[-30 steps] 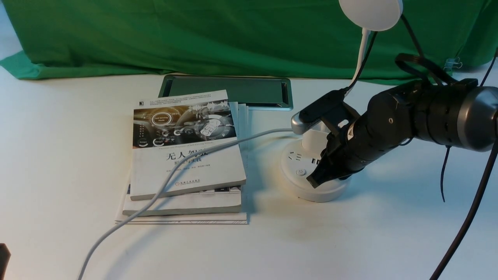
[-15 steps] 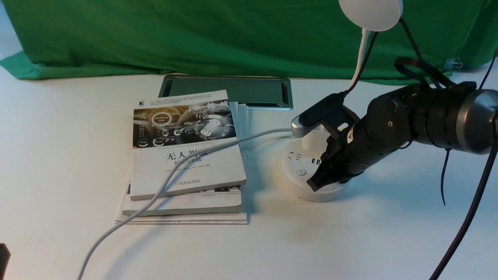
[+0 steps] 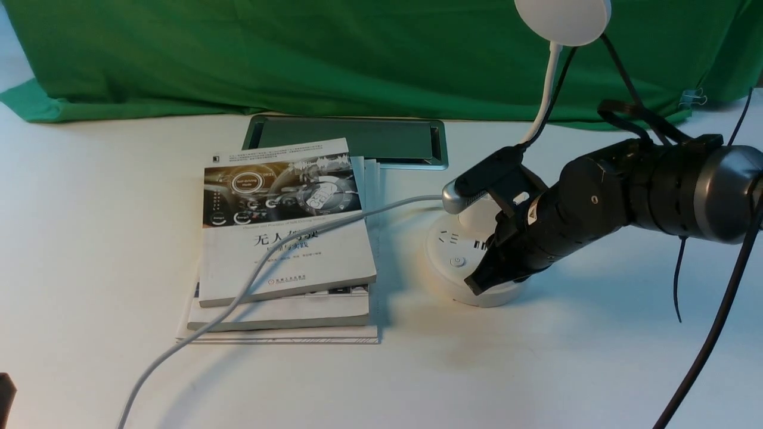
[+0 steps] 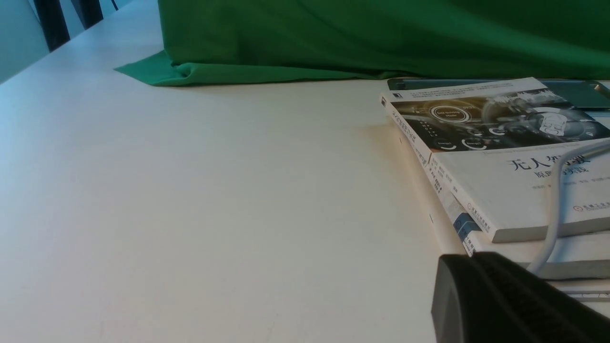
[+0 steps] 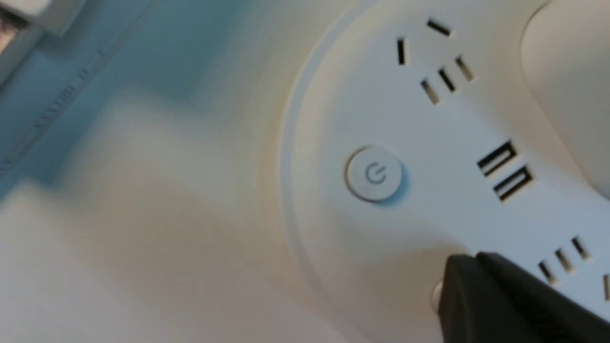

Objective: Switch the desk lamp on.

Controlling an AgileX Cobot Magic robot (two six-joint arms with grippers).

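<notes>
The white desk lamp stands right of centre, with its disc head [image 3: 563, 21] at the top edge, a thin neck [image 3: 546, 83] and a round base [image 3: 444, 271]. The base [image 5: 333, 119] carries sockets and a round power button [image 3: 457, 261], also seen in the right wrist view [image 5: 375, 174]. My right gripper [image 3: 475, 284] is shut and its tip rests on the front of the base. That tip [image 5: 460, 274] covers most of a second small button [image 5: 435, 289] beside the power button. A warm tint lies on the table round the base. My left gripper [image 4: 460, 269] is shut, held well above the table.
Three stacked books [image 3: 286, 238] lie left of the base, and the lamp's grey cord [image 3: 250, 280] runs across them to the front edge. A grey cable hatch [image 3: 351, 140] is set into the table behind them, under the green cloth [image 3: 298, 53]. Black cables [image 3: 715, 333] hang off my right arm.
My right gripper has come down a little and to the left on the base. The whole lamp has shifted slightly left with it.
</notes>
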